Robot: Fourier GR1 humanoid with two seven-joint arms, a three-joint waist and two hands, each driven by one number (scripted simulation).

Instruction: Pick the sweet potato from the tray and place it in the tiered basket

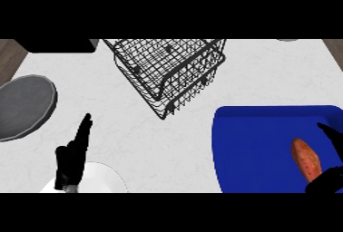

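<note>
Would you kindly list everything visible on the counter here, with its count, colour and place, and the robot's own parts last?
sweet potato: one, orange-red, lying on the tray's right part
tray: one, blue, lower right of the counter
tiered basket: one, black wire, top centre
grey plate: one, grey, left edge
dark object: one, black, top left corner, cut off
counter: one, white marbled
left hand: one, black, lower left, open and resting, fingers up
right hand: one, black, right edge, around the sweet potato, largely cut off
</note>
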